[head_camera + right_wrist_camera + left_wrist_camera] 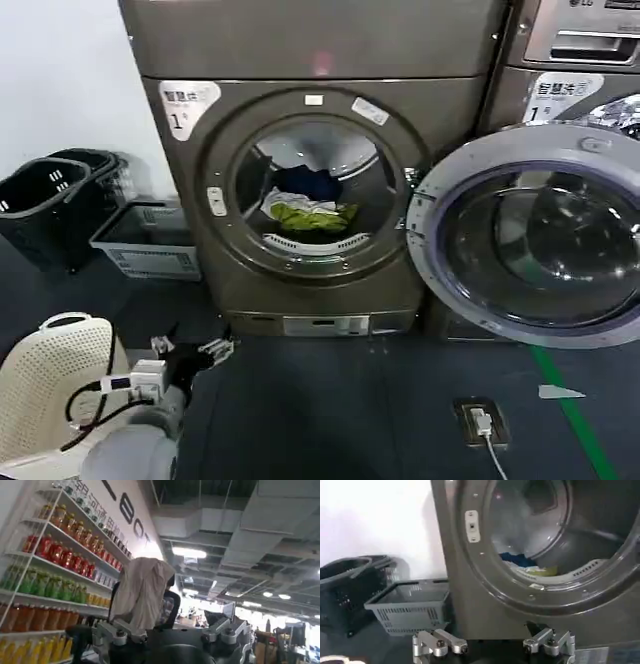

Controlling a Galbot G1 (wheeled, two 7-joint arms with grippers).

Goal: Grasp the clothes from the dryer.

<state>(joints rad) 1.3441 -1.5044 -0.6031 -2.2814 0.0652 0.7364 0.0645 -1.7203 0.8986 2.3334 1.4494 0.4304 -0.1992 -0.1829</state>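
The bronze-grey dryer (310, 60) with a white "1" label stands straight ahead, its round porthole uncovered. Its grey-rimmed glass door (530, 240) is swung open to the right. The clothes (308, 208), a small yellow-green, white and navy pile, lie low in the drum. My left gripper (190, 350) hangs open and empty near the floor, down and left of the porthole. In the left wrist view this gripper (493, 645) faces the dryer (470, 600), with the clothes (530, 569) up inside. My right gripper (170, 635) is open, empty and aimed up into the room.
Black baskets (50, 200) and a grey crate (145, 240) stand left of the dryer. A white perforated basket (50, 385) is beside my left arm. An LG machine (580, 40) sits right. A floor socket with a cable (480, 420) lies ahead. A draped chair (142, 592) stands by drink shelves (55, 555).
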